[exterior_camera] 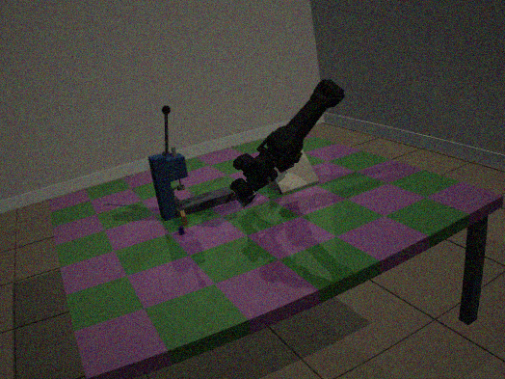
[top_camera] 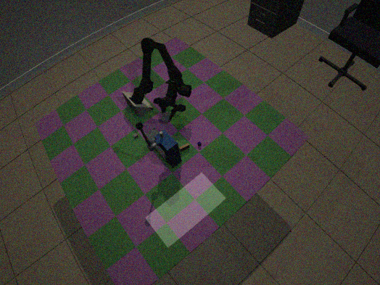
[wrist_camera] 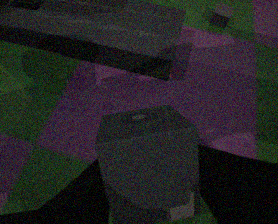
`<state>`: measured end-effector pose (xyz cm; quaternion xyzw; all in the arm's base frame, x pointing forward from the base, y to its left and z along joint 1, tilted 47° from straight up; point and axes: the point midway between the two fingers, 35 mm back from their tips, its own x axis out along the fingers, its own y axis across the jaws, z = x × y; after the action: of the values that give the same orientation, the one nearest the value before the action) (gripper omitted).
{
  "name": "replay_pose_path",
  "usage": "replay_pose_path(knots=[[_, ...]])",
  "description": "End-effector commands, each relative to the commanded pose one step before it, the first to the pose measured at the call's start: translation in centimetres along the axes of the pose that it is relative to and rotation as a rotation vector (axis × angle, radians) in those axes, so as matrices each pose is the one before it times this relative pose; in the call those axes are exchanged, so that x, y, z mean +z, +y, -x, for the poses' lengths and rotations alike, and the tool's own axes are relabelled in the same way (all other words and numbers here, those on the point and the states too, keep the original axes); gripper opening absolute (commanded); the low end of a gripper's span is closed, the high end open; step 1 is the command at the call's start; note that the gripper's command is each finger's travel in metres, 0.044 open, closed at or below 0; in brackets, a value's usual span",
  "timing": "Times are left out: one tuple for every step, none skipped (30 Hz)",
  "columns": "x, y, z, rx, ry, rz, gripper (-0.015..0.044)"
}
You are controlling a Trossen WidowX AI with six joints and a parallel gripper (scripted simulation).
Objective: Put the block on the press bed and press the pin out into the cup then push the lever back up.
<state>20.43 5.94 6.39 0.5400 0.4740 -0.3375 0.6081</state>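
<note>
Here's the hand (top_camera: pixel 167 115) (exterior_camera: pixel 245 197) (wrist_camera: pixel 144 155), close to the grey block (top_camera: pixel 165 117) (exterior_camera: pixel 248 199) (wrist_camera: pixel 150 160), which sits off the press (top_camera: pixel 169 147) (exterior_camera: pixel 166 181), near the bed's end! Lever (top_camera: pixel 146 135) (exterior_camera: pixel 166 130) standing up, all above the green-and-purple worktop (top_camera: pixel 222 145) (exterior_camera: pixel 226 258) (wrist_camera: pixel 215 95); beyond, a dark chair (top_camera: pixel 357 35).

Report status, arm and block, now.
End effector near block. Block off the press, lever up. Blockage: none seen.
</note>
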Motion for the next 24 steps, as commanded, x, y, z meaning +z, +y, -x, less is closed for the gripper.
replay_pose_path(knots=[[-0.049, 0.059, -0.147, 0.00526, -0.05548, -0.0053, 0.0], [-0.026, 0.007, -0.012, 0.00107, -0.00688, 0.0, 0.0], [-0.009, 0.002, -0.004, 0.00038, -0.00229, 0.0, 0.0], [-0.009, -0.003, -0.013, -0.00043, -0.00264, -0.0001, 0.0], [-0.029, -0.009, -0.039, -0.00117, -0.00794, -0.0003, 0.0], [-0.049, -0.012, -0.062, -0.0016, -0.01328, -0.0004, 0.0], [-0.061, -0.011, -0.069, -0.00133, -0.0161, -0.0004, 0.0], [-0.063, -0.007, -0.062, -0.00067, -0.01615, -0.0002, 0.0], [-0.065, -0.003, -0.056, -0.00001, -0.01618, -0.0001, 0.0], [-0.068, 0.001, -0.05, 0.00066, -0.01619, 0.0, 0.0], [-0.07, 0.005, -0.043, 0.00133, -0.01619, 0.0001, 0.0], [-0.06, 0.007, -0.031, 0.00161, -0.01339, 0.0001, 0.0], [-0.037, 0.006, -0.016, 0.00119, -0.00802, 0.0001, 0.0], [-0.012, 0.002, -0.005, 0.00043, -0.00267, 0.0, 0.0], [-0.012, -0.004, -0.013, -0.00047, -0.00256, 0.0001, 0.0], [-0.036, -0.013, -0.039, -0.0013, -0.0077, 0.0004, 0.0], [-0.06, -0.019, -0.062, -0.00182, -0.01287, 0.0006, 0.0], [-0.078, -0.019, -0.074, -0.00169, -0.01655, 0.0008, 0.0], [-0.078, -0.011, -0.067, -0.00087, -0.01668, 0.0002, 0.0], [-0.079, -0.005, -0.06, -0.0001, -0.01668, 0.0, 0.0], [-0.079, 0.003, -0.052, 0.00071, -0.01662, -0.0006, 0.0], [-0.08, 0.009, -0.045, 0.00145, -0.01644, -0.0008, 0.0], [-0.062, 0.013, -0.03, 0.00168, -0.01274, -0.001, 0.0], [-0.038, 0.009, -0.016, 0.00121, -0.00765, -0.0006, 0.0]])
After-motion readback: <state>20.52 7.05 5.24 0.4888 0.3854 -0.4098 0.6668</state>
